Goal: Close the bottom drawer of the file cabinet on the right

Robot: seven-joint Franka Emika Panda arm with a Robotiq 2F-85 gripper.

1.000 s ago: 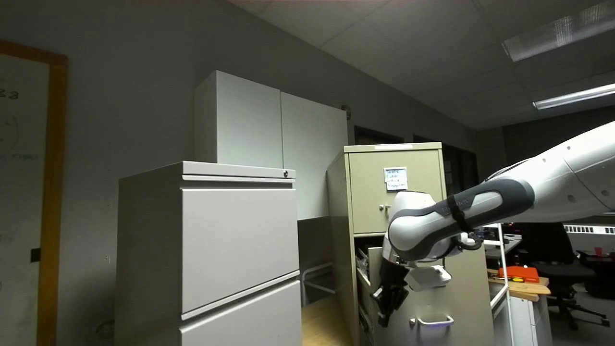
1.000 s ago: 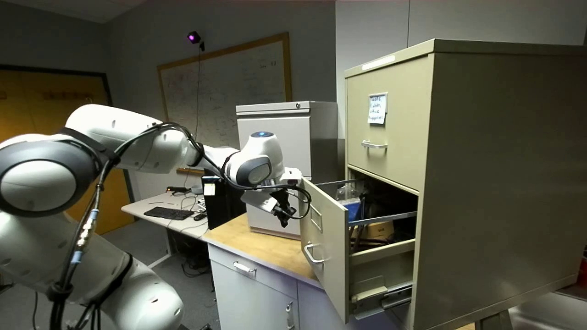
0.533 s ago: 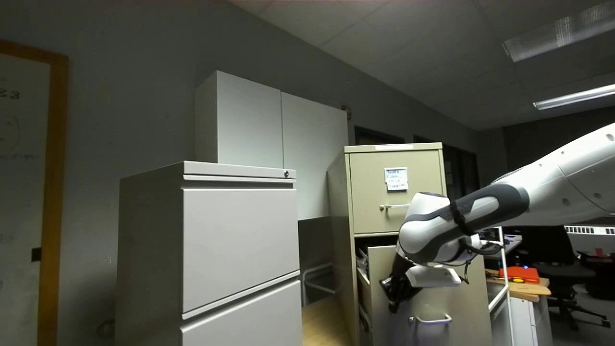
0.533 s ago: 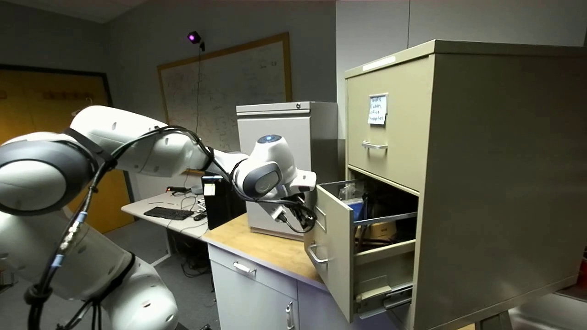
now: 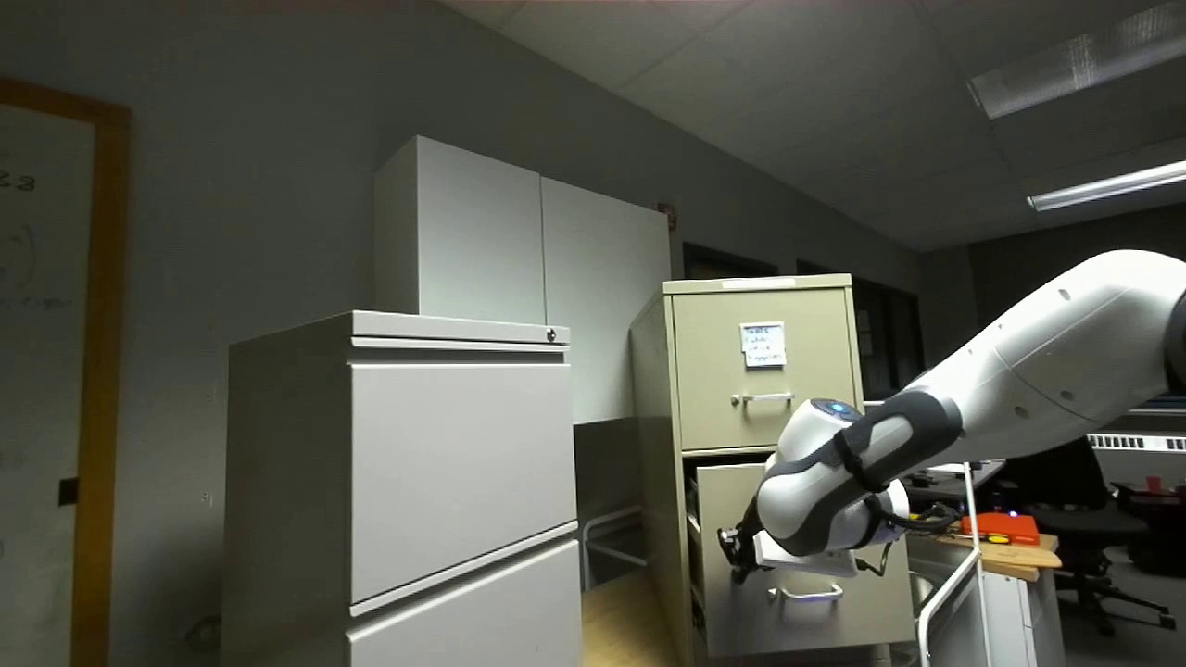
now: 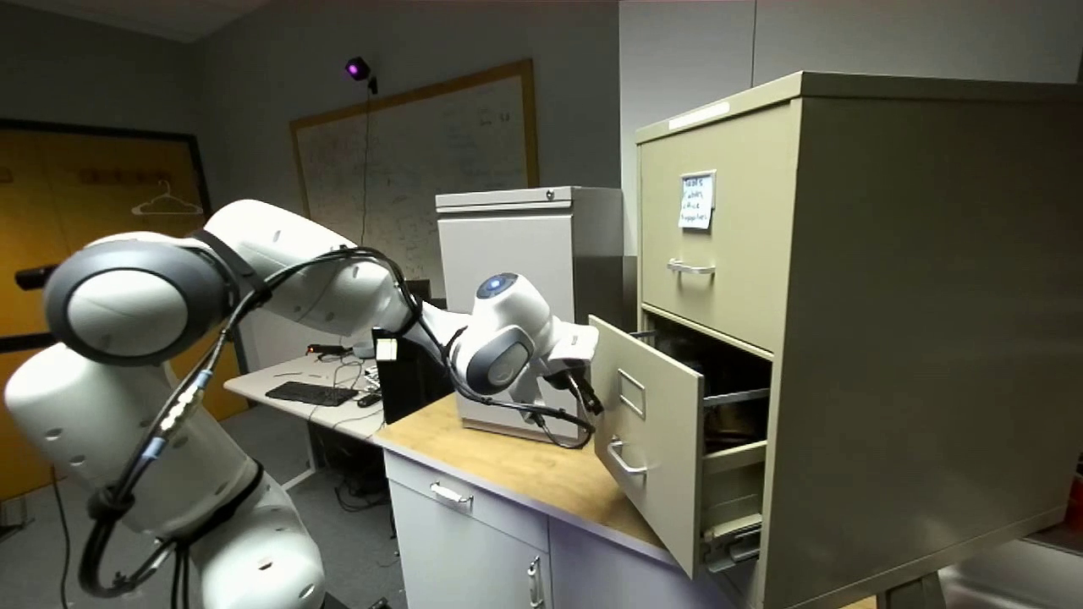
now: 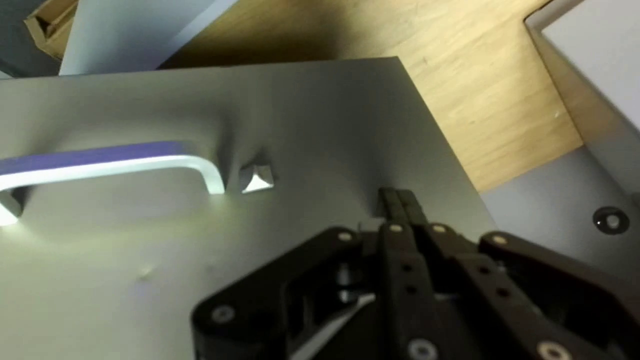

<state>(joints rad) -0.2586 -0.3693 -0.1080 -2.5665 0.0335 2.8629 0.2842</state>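
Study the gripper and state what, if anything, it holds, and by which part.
Nothing is held: the gripper is shut with nothing between its jaws, its tip against or close to the bottom drawer, apart from the handle.

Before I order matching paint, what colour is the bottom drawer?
The bottom drawer is beige, clearest in an exterior view.

Kbd [image 6: 311, 394] on desk [image 6: 252, 386]; whtbd [image 6: 415, 148] on wall [image 6: 577, 110].

Bottom drawer [image 6: 650, 433]: projecting from the front of the file cabinet [image 6: 888, 330]. Gripper [image 7: 398, 196]: before the file cabinet. Lateral cabinet [image 5: 459, 472]: left of the file cabinet in both exterior views.
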